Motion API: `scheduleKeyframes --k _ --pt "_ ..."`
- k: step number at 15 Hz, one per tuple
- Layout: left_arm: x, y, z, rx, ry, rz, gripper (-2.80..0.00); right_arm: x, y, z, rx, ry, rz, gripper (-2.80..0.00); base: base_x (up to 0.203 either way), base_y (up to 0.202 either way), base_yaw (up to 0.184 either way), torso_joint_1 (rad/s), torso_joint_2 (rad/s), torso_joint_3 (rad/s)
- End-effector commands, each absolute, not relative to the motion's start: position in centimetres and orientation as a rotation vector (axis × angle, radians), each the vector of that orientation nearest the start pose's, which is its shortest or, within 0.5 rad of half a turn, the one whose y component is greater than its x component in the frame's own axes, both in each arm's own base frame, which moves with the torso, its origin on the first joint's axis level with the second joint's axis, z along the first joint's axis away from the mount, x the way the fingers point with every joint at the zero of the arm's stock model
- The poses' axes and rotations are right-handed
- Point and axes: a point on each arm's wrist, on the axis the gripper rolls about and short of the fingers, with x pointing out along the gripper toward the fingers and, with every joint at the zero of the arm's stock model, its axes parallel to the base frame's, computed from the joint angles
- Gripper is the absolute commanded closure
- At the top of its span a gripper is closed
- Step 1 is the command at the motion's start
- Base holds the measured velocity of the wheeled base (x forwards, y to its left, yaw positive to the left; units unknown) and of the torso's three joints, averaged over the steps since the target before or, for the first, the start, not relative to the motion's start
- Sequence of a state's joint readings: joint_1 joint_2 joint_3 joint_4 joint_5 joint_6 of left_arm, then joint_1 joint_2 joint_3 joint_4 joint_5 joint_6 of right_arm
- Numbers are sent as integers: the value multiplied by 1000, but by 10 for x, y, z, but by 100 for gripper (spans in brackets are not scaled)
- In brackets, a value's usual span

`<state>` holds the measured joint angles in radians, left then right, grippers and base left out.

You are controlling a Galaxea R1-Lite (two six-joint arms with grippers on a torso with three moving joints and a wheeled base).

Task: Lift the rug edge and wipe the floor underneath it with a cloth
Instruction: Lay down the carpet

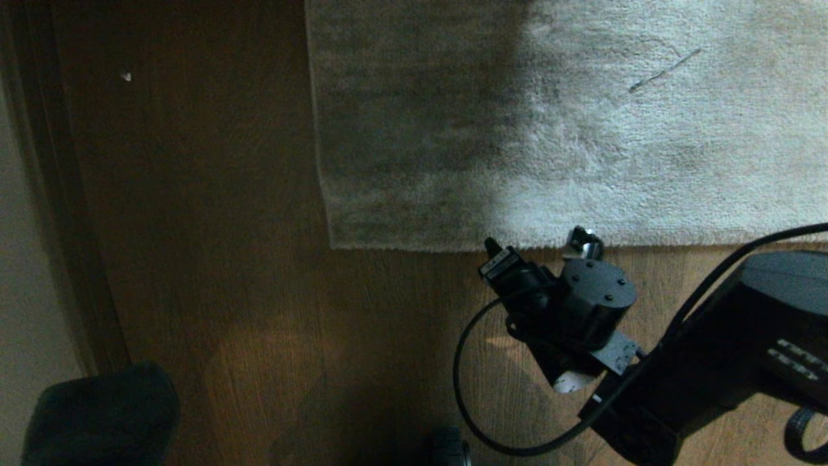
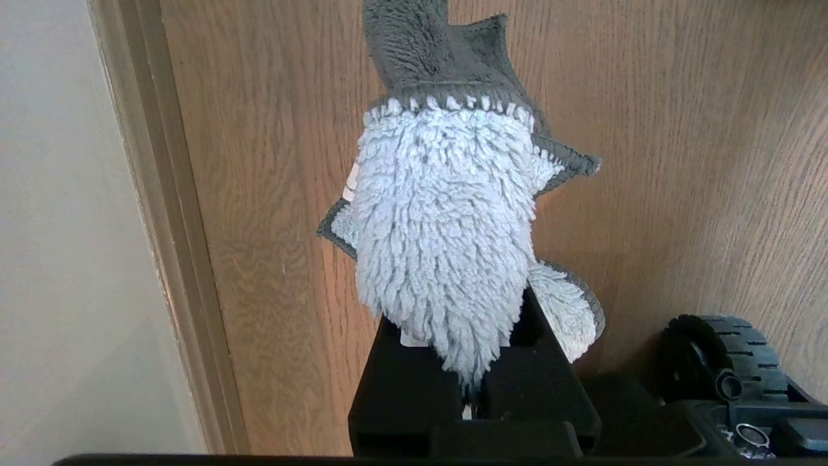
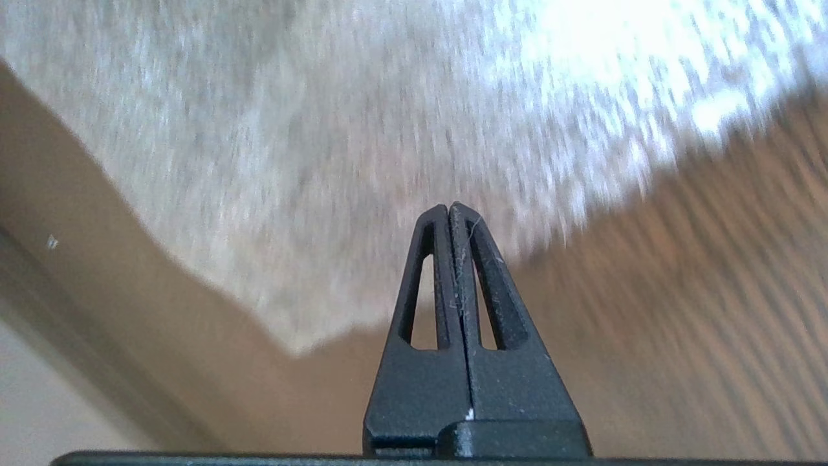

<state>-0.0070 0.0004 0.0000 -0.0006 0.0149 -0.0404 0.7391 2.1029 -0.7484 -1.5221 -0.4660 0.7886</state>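
right gripper (image 3: 449,210) has its two black fingers pressed flat together with nothing between them, tips over the rug edge (image 1: 491,246). in the head view the right arm comes in from 4 o'clock and the wrist sits just at the rug's near border, over the floor (image 1: 226,259). rug corner lies at about 9 o'clock from that wrist, flat on the dark wood boards. left gripper (image 2: 475,401) is clamped on the cloth (image 2: 446,239) (shaggy whitish side facing camera, grey hem), hanging over bare floor near a pale baseboard (image 2: 168,226) and a black wheel (image 2: 724,356).
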Motion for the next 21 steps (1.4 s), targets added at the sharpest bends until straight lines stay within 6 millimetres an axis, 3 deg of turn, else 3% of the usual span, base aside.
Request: scheduleKeyframes --k 1,10,21 --pt "-23 1 76 -41 -2 8 0 291 237 120 897 -86 306 0 0 0 0 0 0 0" --pt "-23 1 76 -41 -2 8 0 313 249 112 906 -121 304 0 0 0 0 0 0 0" --pt "-23 1 76 -41 -1 8 0 317 252 103 895 -104 301 0 0 0 0 0 0 0"
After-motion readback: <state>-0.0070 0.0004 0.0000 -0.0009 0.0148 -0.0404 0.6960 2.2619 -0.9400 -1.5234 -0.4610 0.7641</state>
